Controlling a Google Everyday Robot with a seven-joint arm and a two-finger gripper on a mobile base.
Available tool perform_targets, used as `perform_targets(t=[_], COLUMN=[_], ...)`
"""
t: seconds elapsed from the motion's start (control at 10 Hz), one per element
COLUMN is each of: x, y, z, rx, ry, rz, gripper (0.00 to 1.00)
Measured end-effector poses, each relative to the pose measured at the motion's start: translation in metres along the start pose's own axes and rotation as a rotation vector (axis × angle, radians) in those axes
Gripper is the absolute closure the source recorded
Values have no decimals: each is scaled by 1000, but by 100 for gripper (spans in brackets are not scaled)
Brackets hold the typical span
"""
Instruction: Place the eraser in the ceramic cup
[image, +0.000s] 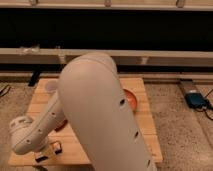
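My gripper (42, 156) hangs low over the front left corner of the wooden table (142, 127), at the end of the big white arm (95, 110) that fills the middle of the view. Its jaws stand open with nothing between them. A small dark block with a reddish rim, which looks like the eraser (57, 146), lies on the table under the gripper. At the table's back left, the white ceramic cup (50, 86) peeks out from behind the arm, mostly hidden.
An orange-red bowl (131, 98) sits at the table's right side, half covered by the arm. A dark red thing (62, 125) lies under the forearm. A blue device (196, 99) rests on the floor to the right. A dark bench runs behind.
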Motion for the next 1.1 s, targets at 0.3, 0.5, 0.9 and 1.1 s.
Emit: perform_targets(t=[0.3, 0.5, 0.9, 1.1], x=[-5, -7, -6, -5], y=[0, 2, 12, 16], z=[14, 18, 16, 9], rx=[-37, -48, -48, -37], ry=[-26, -37, -39, -38], rz=[-7, -8, -12, -15], gripper=[26, 46, 86, 100])
